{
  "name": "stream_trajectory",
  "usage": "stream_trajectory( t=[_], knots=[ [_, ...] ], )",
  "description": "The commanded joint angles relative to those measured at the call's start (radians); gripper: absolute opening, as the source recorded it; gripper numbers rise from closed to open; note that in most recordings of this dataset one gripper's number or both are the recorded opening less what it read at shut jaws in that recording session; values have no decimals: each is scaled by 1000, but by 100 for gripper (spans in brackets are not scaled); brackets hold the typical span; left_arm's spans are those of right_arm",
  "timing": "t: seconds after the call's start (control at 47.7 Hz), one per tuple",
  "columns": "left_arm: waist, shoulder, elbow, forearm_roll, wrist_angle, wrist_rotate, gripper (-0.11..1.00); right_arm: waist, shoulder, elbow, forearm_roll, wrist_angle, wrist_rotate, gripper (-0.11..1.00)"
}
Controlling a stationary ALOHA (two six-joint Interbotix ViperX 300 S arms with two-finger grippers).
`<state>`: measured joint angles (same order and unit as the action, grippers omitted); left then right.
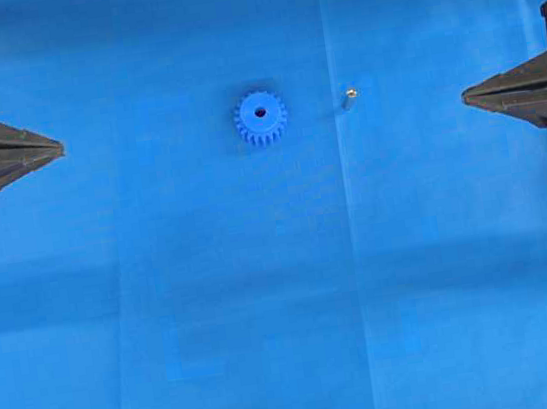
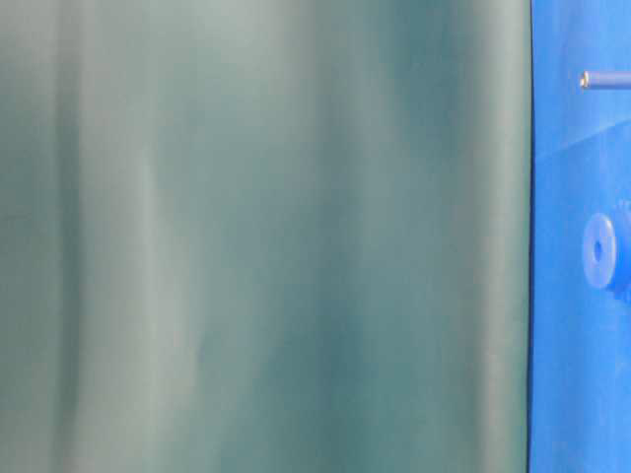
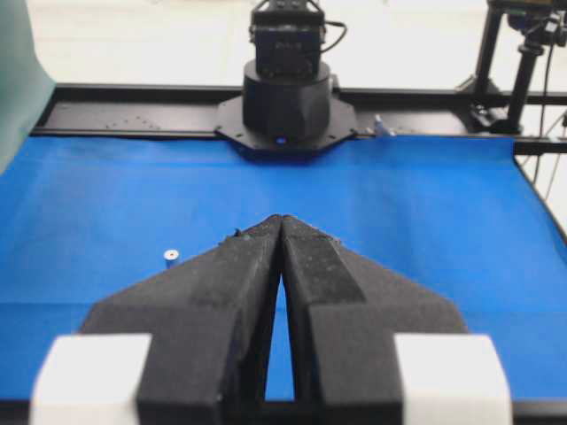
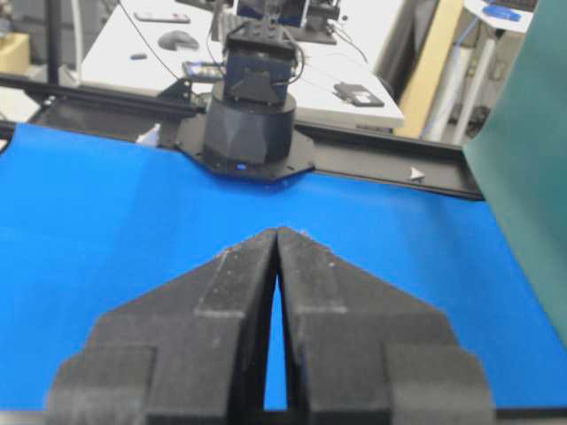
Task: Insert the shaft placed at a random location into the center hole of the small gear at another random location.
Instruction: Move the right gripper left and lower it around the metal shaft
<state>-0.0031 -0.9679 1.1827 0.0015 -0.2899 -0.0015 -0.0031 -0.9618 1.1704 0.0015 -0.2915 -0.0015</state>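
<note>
While both grippers, left [image 1: 60, 149] and right [image 1: 465, 96], are waiting at the desk's [image 1: 272, 346] edges with jaws clenched and empty, we are seeing the shaft [image 1: 348, 98] just right of the gear [image 1: 261, 118], apart, uninserted.

Overhead looks straight down; wrist views face across the blue mat [image 1: 268, 316].

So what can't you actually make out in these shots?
- Small gear: cut off by the right edge in the table-level view, hidden behind each gripper's own fingers in both wrist views.
- Shaft: too small overhead to tell whether it stands or lies.
- Center hole: depth unreadable.
</note>
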Motion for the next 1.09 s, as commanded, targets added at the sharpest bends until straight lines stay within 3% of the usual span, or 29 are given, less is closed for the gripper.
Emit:
stream_trajectory(
  t=[0.0,0.105,0.461,0.524,0.608,0.776,0.838,0.964,1.069],
  knots=[
    [0,2,-18,2,-8,-5,0,-6,6,-23,0,-5,-5,0],
    [0,2,-17,0,-8,-6,0,-23,18,-29,0,2,-3,-5],
    [-2,2,-15,0,-8,-5,0,-144,186,-9,9,-74,3,-3],
    [-2,2,-15,0,-8,-6,0,-149,233,-9,15,-83,5,3],
    [-2,2,-15,0,-8,-6,0,-156,299,-11,29,-97,6,18],
    [0,2,-14,0,-8,-6,0,-170,465,-6,86,-198,6,68],
    [0,2,-12,0,-8,-6,0,-175,529,-5,98,-249,6,82],
    [0,0,-9,0,-8,-6,0,-176,672,-11,129,-348,6,71],
    [0,0,-9,0,-8,-5,0,-178,767,-17,158,-400,6,71]
  ],
)
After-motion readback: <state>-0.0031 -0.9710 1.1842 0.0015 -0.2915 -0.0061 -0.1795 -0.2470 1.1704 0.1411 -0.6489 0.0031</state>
